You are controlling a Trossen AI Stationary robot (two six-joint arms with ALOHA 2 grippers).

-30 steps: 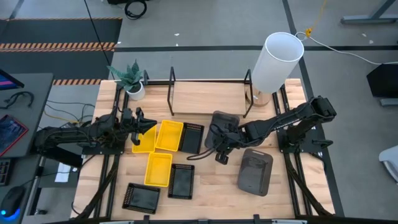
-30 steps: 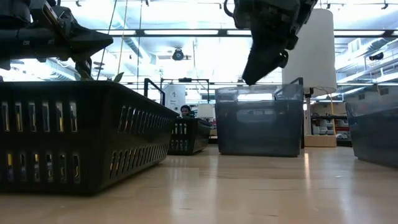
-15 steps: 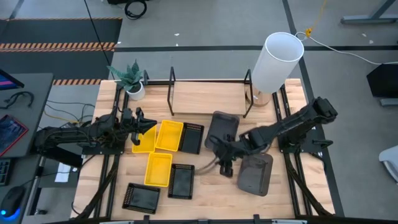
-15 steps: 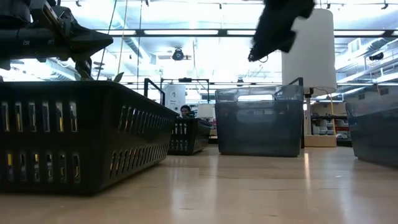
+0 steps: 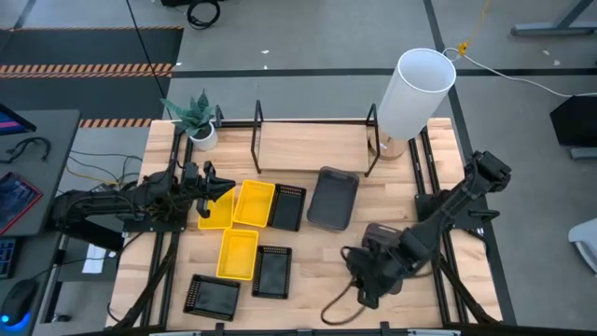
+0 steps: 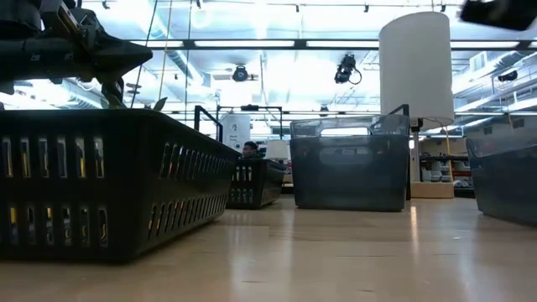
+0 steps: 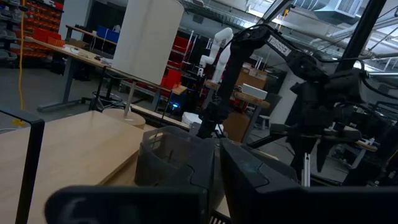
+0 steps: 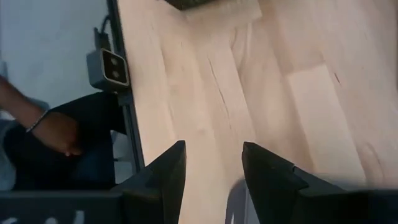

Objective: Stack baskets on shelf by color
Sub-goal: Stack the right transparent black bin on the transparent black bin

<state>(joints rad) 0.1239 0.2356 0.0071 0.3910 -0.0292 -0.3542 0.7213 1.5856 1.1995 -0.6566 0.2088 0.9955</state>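
Observation:
In the high view, three yellow baskets (image 5: 254, 203) (image 5: 216, 211) (image 5: 238, 254) and three black perforated ones (image 5: 287, 207) (image 5: 273, 272) (image 5: 213, 298) lie flat on the table's left half. One grey basket (image 5: 333, 197) stands before the shelf (image 5: 312, 145). Another grey basket (image 5: 375, 231) sits mostly hidden under my right arm. My right gripper (image 5: 359, 285) (image 8: 214, 168) is open, well above bare wood near the table's near edge. My left gripper (image 5: 224, 189) is shut and hovers above the yellow baskets.
A tall white cylinder (image 5: 415, 93) stands at the shelf's right end and a potted plant (image 5: 196, 117) at its left. A cable loop (image 5: 336, 308) trails near my right gripper. A person's hand (image 8: 56, 134) shows beyond the near edge. Bare wood lies between the basket groups.
My right gripper has swung from beside the grey basket in front of the shelf toward the table's near edge, passing over the second grey basket and leaving the low view. My left arm has kept still.

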